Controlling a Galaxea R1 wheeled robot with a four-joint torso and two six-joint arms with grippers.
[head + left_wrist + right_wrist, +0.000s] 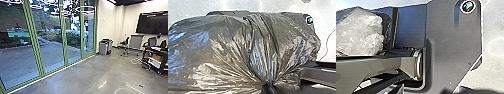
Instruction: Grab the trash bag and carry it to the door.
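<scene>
One left pincer (268, 87), near the robot's base (451, 45), clenches the gathered trash bag (230, 50); right pincer, cannot tell. Floor (82, 75) runs wide between glass wall (51, 42) and black cart (148, 58).

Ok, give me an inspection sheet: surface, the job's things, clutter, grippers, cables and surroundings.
Surface: smooth gray floor with bright streaks of light.
Job's things: trash bag, shiny, its film drawn into tight folds that meet at one spot.
Clutter: small dark object on the floor, too unclear to name.
Grippers: left shut on the trash bag; right, open or shut cannot be told.
Cables: pale cable loose on the floor near the black cart.
Surroundings: green-framed glass panels, bins, wall screen.
</scene>
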